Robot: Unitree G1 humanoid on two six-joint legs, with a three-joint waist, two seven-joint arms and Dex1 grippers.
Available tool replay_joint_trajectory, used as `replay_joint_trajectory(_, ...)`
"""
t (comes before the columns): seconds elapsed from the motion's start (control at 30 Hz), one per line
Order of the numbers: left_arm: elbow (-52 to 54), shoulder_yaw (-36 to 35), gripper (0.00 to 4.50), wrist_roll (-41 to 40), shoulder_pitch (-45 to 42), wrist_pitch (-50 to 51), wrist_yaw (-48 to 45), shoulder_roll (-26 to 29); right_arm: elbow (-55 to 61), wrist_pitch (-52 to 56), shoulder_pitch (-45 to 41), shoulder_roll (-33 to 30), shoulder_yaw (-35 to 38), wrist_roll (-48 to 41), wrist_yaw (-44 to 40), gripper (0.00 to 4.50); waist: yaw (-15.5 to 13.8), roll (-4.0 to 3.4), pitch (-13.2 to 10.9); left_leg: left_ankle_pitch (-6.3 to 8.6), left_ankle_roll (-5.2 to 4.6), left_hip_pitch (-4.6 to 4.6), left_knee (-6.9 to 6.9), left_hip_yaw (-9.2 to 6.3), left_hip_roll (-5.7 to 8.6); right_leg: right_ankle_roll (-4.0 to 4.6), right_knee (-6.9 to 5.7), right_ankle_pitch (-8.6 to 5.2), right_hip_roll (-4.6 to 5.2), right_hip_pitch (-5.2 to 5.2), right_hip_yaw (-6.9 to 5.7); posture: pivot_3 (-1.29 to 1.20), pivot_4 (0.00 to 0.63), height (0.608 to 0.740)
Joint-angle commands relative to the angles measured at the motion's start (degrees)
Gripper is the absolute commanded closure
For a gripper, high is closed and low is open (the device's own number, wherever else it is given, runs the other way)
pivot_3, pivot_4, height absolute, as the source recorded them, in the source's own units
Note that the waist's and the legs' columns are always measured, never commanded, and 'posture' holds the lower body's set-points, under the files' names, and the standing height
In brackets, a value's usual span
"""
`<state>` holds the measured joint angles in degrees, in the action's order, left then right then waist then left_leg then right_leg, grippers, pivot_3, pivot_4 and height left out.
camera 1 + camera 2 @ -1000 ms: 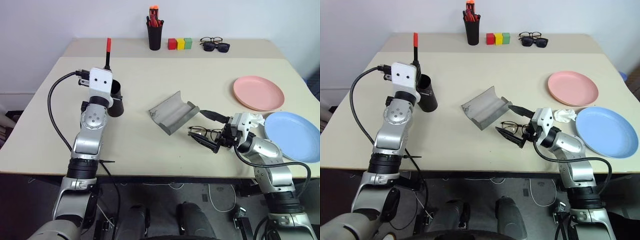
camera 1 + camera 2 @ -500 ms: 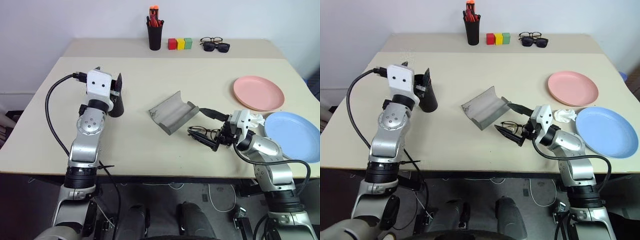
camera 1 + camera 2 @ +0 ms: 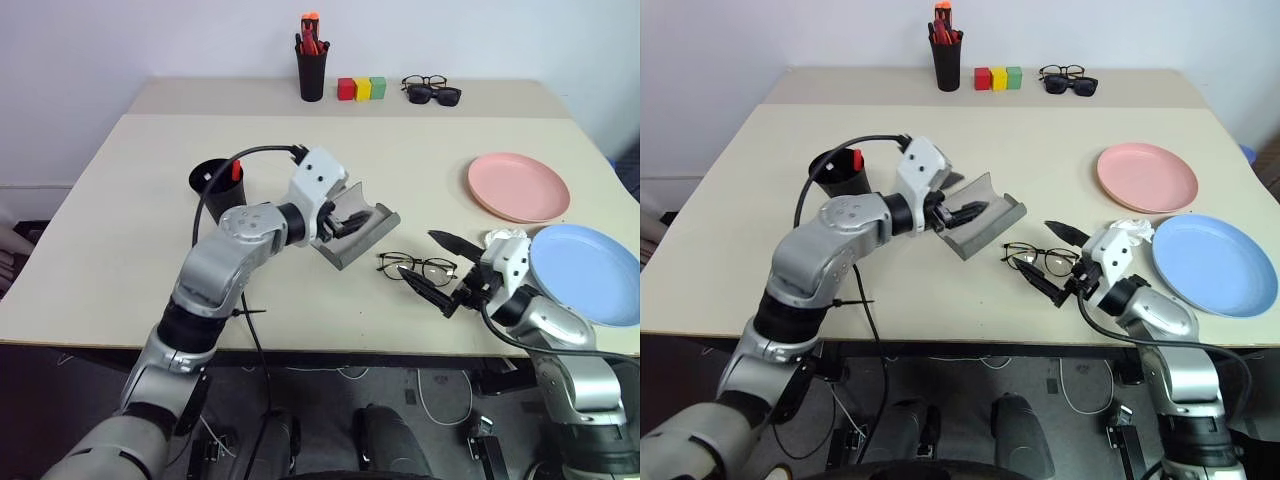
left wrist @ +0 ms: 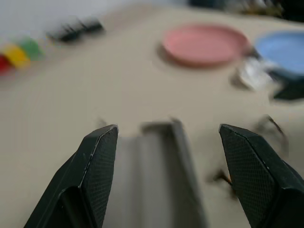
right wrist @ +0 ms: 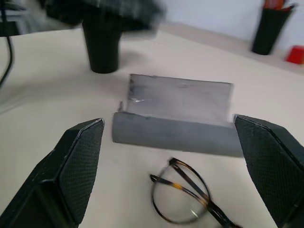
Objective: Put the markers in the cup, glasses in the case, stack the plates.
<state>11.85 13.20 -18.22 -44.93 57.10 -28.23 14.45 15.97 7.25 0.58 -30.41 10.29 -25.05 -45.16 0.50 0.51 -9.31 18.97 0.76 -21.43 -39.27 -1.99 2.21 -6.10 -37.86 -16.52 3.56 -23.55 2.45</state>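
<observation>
The black cup (image 3: 213, 186) stands left of centre with a red-capped marker (image 3: 236, 170) inside it. The grey case (image 3: 362, 234) lies open mid-table. My left gripper (image 3: 345, 222) hangs open over the case's trough, nothing between its fingers (image 4: 97, 173); whether it touches the felt I cannot tell. The thin-rimmed glasses (image 3: 418, 266) lie folded just right of the case (image 5: 175, 114). My right gripper (image 3: 438, 268) is open at their right side, one finger on each side of the near lens, not gripping. The pink plate (image 3: 517, 186) and blue plate (image 3: 585, 272) sit side by side at the right.
A black pen holder (image 3: 311, 66) with red-orange pens, coloured blocks (image 3: 360, 88) and two other pairs of glasses (image 3: 431, 90) line the far edge. A crumpled white wad (image 3: 508, 238) lies between the plates and my right hand.
My left gripper has let go of the red-capped marker, which now stands in the cup, and has swung right to the case. My right gripper has drawn back slightly from the glasses.
</observation>
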Motion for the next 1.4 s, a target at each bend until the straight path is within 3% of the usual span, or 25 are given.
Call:
replay_joint_trajectory(0.03, -2.34, -2.72, 1.05, -2.72, -5.67, 10.88, 1.82, -2.82, 3.65, -1.36, 2.58, -0.46, 3.82, -0.48, 1.73, 0.0, 0.04, 0.0, 0.0, 0.0, 0.0, 0.0, 0.0, -0.01, 0.0, 0.0, 0.0, 0.0, -0.01, 0.0, -0.01, 0.0, 0.15, 0.74)
replay_joint_trajectory(0.27, -12.65, 1.6, 1.05, -1.16, -13.2, 23.28, 4.66, -5.17, 4.64, -3.67, 5.08, 0.39, 4.89, 0.9, 4.04, 0.0, 0.15, -0.01, 0.01, -0.03, 0.06, 0.04, 0.03, 0.0, -0.02, -0.01, -0.04, -0.01, -0.05, -0.02, 0.01, 0.0, 0.15, 0.74)
replay_joint_trajectory(0.63, -22.18, 13.75, 1.05, 4.2, -13.27, 16.71, 3.0, -4.68, 5.58, -3.91, 5.2, 0.43, 4.42, 1.57, 6.16, 0.0, 0.01, -0.01, 0.0, -0.05, 0.08, 0.01, 0.03, 0.0, -0.01, -0.01, -0.01, -0.01, -0.01, -0.05, 0.05, 0.0, 0.15, 0.74)
replay_joint_trajectory(0.73, -24.35, 14.89, 1.9, 5.36, -12.88, 14.61, 2.15, -5.0, 6.07, -3.82, 5.27, 0.26, 4.24, 1.94, 6.58, 0.0, 0.01, -0.01, 0.01, -0.05, 0.09, 0.01, 0.03, 0.0, -0.01, -0.01, -0.01, -0.01, -0.01, -0.05, 0.04, 0.0, 0.15, 0.74)
replay_joint_trajectory(0.9, -26.21, 15.68, 4.43, 6.8, -12.62, 12.41, 0.77, -5.34, 6.4, -3.43, 5.16, -0.35, 4.28, 2.43, 6.73, 0.0, -0.03, -0.02, 0.01, -0.05, 0.08, 0.03, 0.02, 0.01, 0.0, -0.01, 0.0, -0.01, 0.0, 0.0, 0.04, 0.0, 0.15, 0.74)
replay_joint_trajectory(1.03, -26.16, 16.17, 4.48, 7.55, -12.67, 10.84, -0.77, -4.74, 6.5, -2.9, 4.69, -0.76, 4.45, 2.29, 6.74, 0.0, 0.02, -0.04, 0.02, -0.05, 0.09, 0.07, 0.02, 0.0, -0.01, -0.01, -0.02, -0.01, -0.01, 0.02, 0.04, 0.0, 0.15, 0.74)
replay_joint_trajectory(1.2, -24.46, 19.53, 4.48, 8.89, -12.32, 2.69, -8.74, 1.43, 5.24, -3.76, 4.8, -1.26, 4.73, 2.58, 5.91, 0.0, 0.27, -0.04, 0.02, -0.06, 0.1, 0.05, 0.03, 0.01, -0.02, -0.01, -0.04, -0.01, -0.02, -0.02, 0.05, 0.0, 0.15, 0.74)
replay_joint_trajectory(1.4, -34.51, 24.82, 4.48, 15.94, -14.61, -20.43, -22.18, 9.19, 1.93, -3.41, 4.82, -3.98, 4.11, 3.15, 2.33, 0.0, 0.01, -0.03, 0.01, -0.07, 0.11, 0.05, 0.02, 0.03, 0.0, 0.0, -0.03, -0.01, -0.03, -0.01, 0.01, 0.0, 0.15, 0.74)
